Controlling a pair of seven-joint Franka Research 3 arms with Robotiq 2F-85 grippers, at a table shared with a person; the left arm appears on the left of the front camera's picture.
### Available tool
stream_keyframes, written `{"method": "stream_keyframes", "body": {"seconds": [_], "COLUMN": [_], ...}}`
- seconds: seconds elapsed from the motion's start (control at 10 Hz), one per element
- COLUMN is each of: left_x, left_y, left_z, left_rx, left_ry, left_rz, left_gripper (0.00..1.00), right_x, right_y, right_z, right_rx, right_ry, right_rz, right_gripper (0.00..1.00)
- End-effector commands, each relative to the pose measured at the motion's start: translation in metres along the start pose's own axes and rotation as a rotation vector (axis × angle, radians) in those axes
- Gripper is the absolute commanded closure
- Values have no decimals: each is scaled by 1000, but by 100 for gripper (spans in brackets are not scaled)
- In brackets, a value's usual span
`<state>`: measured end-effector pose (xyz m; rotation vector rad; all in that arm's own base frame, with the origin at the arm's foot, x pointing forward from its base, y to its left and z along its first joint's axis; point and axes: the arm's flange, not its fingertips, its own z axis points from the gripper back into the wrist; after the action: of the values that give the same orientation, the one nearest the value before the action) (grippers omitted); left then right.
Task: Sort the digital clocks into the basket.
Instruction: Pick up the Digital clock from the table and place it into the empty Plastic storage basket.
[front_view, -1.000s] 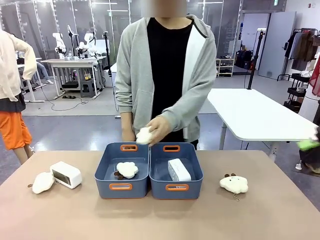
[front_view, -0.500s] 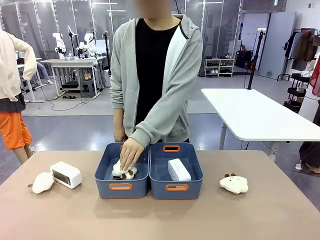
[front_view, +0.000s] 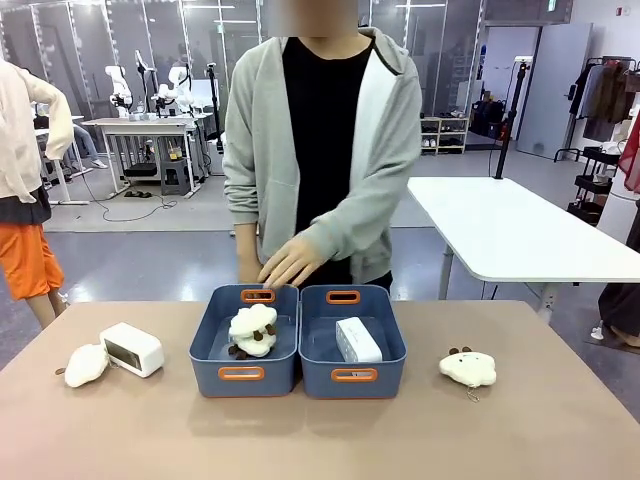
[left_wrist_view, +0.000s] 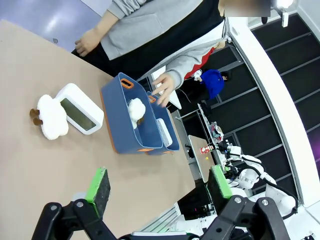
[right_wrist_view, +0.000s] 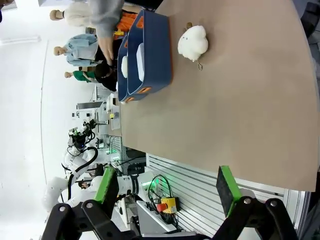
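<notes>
Two clocks (front_view: 131, 349) (front_view: 358, 340) — two bins (front_view: 206, 352) (front_view: 392, 352)

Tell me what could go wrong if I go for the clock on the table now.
The loose clock sits close beside a plush toy, so the open left gripper may snag both. The person's hand hovers over the far rim of the left bin, near a drop path. The bins look alike; the other clock lies in the right bin.
</notes>
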<state>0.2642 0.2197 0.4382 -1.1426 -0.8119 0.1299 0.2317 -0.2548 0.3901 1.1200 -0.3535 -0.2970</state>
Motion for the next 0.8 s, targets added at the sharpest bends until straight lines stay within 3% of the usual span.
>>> {"method": "stream_keyframes", "body": {"seconds": [0.0, 0.4, 0.7], "left_x": [1, 1, 1], "left_y": [-1, -1, -1], "left_z": [1, 1, 1], "left_rx": [-19, -19, -19], "left_ry": [-6, -6, -6], "left_rz": [-7, -7, -7], "left_gripper": [0, 0, 0], "right_x": [-9, -18, -6], "right_y": [-7, -14, -14], "right_z": [9, 13, 3], "right_rx": [5, 6, -11], "right_ry": [-29, -46, -20], "right_rz": [22, 12, 16], "right_gripper": [0, 0, 0]}}
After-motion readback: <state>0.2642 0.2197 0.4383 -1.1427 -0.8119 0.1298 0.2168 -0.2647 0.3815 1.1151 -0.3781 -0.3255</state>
